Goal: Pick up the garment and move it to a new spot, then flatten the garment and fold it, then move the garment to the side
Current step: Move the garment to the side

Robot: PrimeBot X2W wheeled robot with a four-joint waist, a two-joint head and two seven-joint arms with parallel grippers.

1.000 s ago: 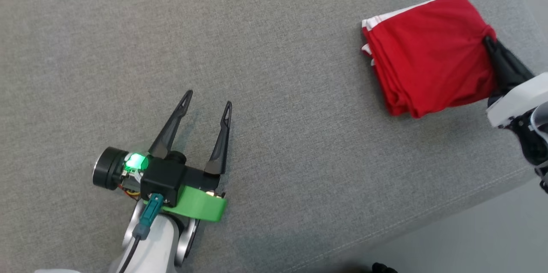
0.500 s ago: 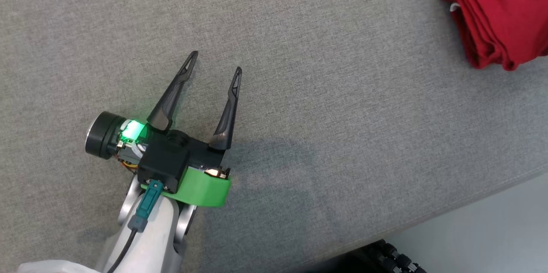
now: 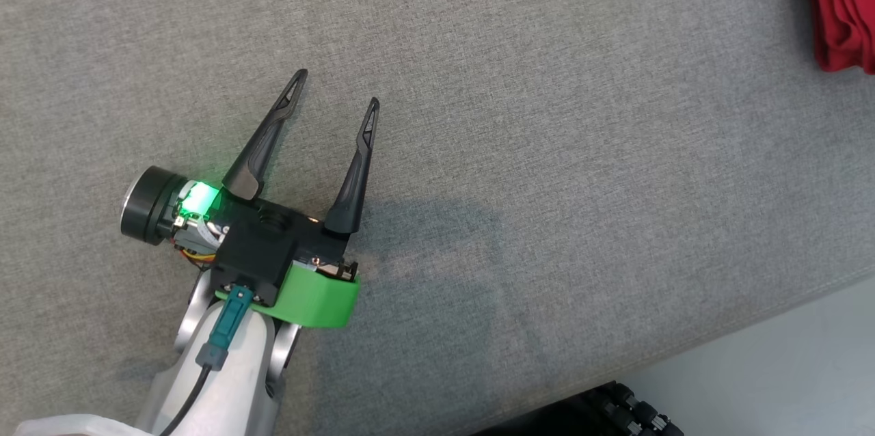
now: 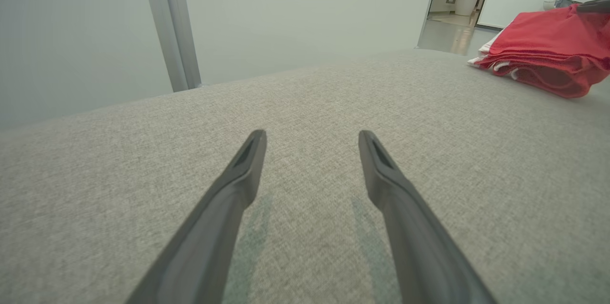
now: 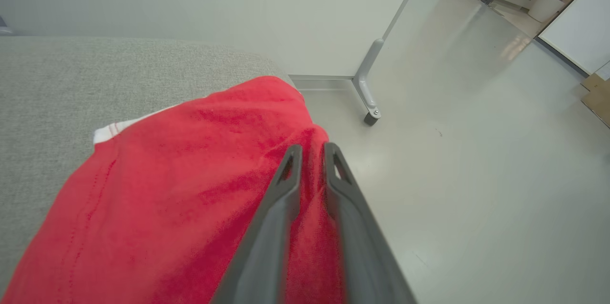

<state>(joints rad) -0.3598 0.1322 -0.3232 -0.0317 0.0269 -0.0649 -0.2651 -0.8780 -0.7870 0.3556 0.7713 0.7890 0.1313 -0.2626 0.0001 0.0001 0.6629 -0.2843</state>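
The folded red garment (image 3: 844,5) with white trim lies at the far right end of the grey cushioned surface (image 3: 519,115), cut off by the head view's top right corner. In the right wrist view my right gripper (image 5: 313,147) has its two fingers almost together over the garment's (image 5: 190,175) edge, a ridge of red cloth lying loose between them as they open. My left gripper (image 3: 337,88) rests open and empty low over the bare surface, far left of the garment. The left wrist view shows its spread fingers (image 4: 310,135) and the garment (image 4: 543,51) at the upper right.
The surface's front edge (image 3: 786,299) runs diagonally at the lower right, with pale floor (image 3: 806,374) beyond. A dark ribbed part of my base (image 3: 615,409) shows at the bottom. A partition's castor foot (image 5: 371,116) stands on the floor past the garment's end.
The right gripper has carried the garment to the picture's right corner and gone out of view. The left gripper stays open in place.
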